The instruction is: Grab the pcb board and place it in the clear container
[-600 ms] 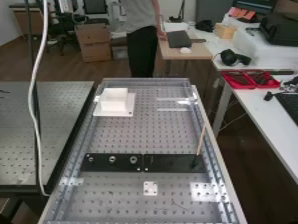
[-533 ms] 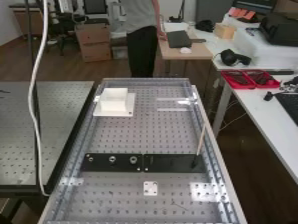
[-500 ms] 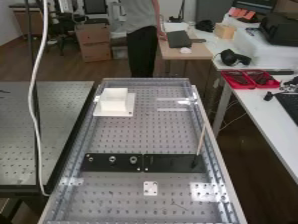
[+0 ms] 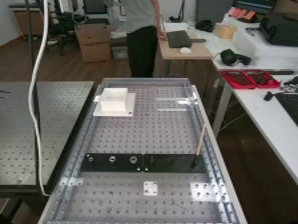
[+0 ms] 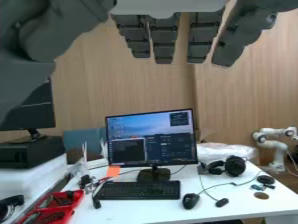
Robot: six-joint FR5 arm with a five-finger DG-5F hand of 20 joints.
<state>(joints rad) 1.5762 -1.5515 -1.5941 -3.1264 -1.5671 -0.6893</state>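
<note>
In the wrist view the hand (image 5: 163,39) has its fingers straight and spread a little apart, with nothing between them; the thumb side hangs at the left. On the perforated bench (image 4: 133,135) in the high view, what looks like a clear container (image 4: 173,109) lies at the far right, with two pale bands showing. A small pale plate with holes (image 4: 150,188) lies near the middle of the near part; I cannot tell whether it is the pcb board.
A white block on a square plate (image 4: 114,101) stands at the bench's far left. Two dark plates (image 4: 113,162) cross the bench, with round fittings on the left one. A thin stick (image 4: 200,141) rises from the right one. A monitor (image 5: 151,137) stands on a side desk.
</note>
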